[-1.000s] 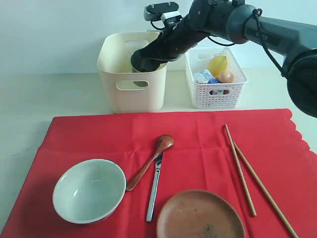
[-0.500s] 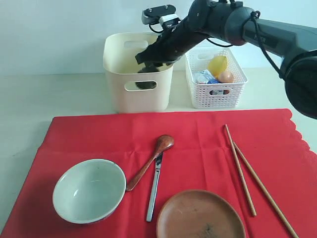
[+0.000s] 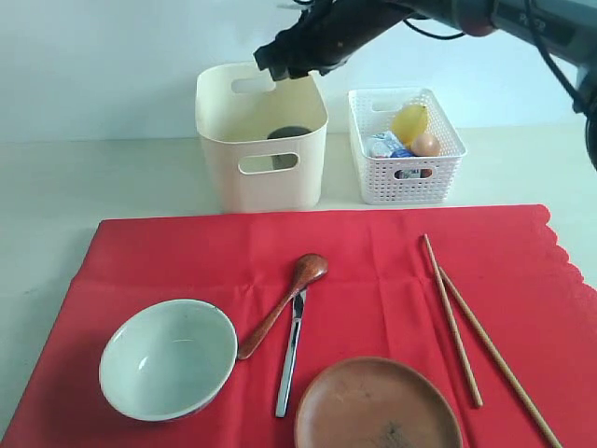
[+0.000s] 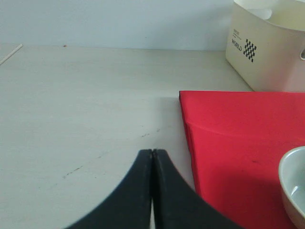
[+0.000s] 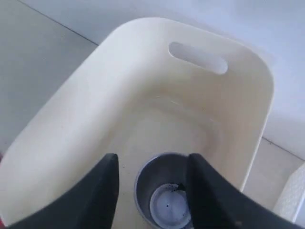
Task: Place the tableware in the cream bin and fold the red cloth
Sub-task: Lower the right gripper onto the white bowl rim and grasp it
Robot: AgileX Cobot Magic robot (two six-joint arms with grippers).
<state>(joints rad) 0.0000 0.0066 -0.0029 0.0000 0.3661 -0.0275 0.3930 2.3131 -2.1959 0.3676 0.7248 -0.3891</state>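
The steel cup (image 5: 167, 196) stands upright on the floor of the cream bin (image 5: 71, 124), and shows dark inside the cream bin (image 3: 233, 177) in the exterior view. My right gripper (image 5: 152, 158) hangs open above the cup and holds nothing; the right gripper (image 3: 278, 58) is over the bin's rim. On the red cloth (image 3: 373, 261) lie the pale bowl (image 3: 168, 359), wooden spoon (image 3: 280, 308), knife (image 3: 290, 355), brown plate (image 3: 378, 403) and chopsticks (image 3: 457, 317). My left gripper (image 4: 152, 152) is shut and empty over bare table beside the red cloth (image 4: 238, 133).
A white lattice basket (image 3: 424, 177) with a lemon, an egg and other food stands right of the bin. The cloth's scalloped edge runs along the right side. The bowl's rim (image 4: 291, 183) sits at the edge of the left wrist view.
My right gripper let go of the cup inside the bin and rose up out of it. The bin slid slightly to the right. The left arm stayed still.
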